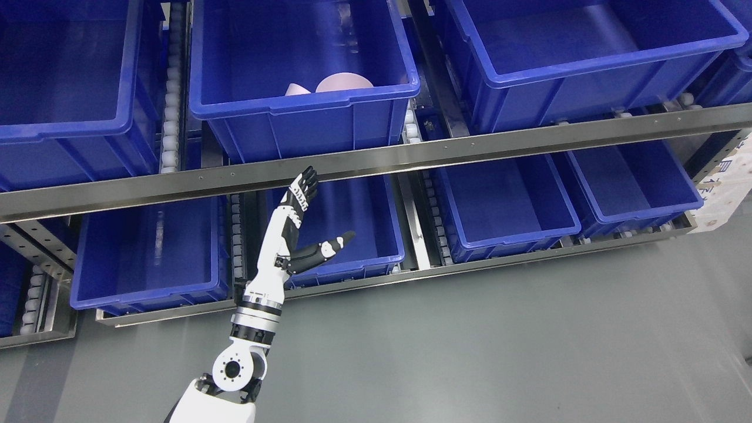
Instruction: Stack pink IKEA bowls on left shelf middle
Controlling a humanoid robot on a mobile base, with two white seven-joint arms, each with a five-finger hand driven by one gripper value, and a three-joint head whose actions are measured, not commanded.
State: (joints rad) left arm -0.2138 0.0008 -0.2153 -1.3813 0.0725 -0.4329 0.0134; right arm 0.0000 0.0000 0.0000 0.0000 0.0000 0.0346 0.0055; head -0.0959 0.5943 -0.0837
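Left hand: the white-and-black jointed robot hand [296, 226] comes in from the lower left and stands upright in front of the shelf, holding nothing.
Fingers: the four black fingers [306, 181] are straight and pressed close together, pointing up; the thumb [329, 245] sticks out wide to the right. So the hand is spread and empty.
Right hand: not in view.
Pink bowls: two pale pink plastic bowls [343, 82] show just over the front wall of the deep blue plastic crate [305, 111] that stands above the fingertips and a little to their right. The bigger rounded one is at the right, a smaller pink edge [298, 89] just beside it on the left. Whether they are nested or only side by side I cannot tell; the crate wall hides most of them.
Shelf rail: the long grey steel rail [470, 144] runs behind the fingertips, between the fingers and the crate.
Lower crate: a shallower blue plastic crate [364, 229] sits behind the thumb, with nothing seen in it.
Stage, as a judgement: the scene fits a hand rising to reach in for the bowls, and equally a hand coming away after setting them down.
Doing it well: any pass near the crate needs the fingertips clear of the rail and over the crate's front rim [305, 101], and the thumb kept off the lower crate's edge.
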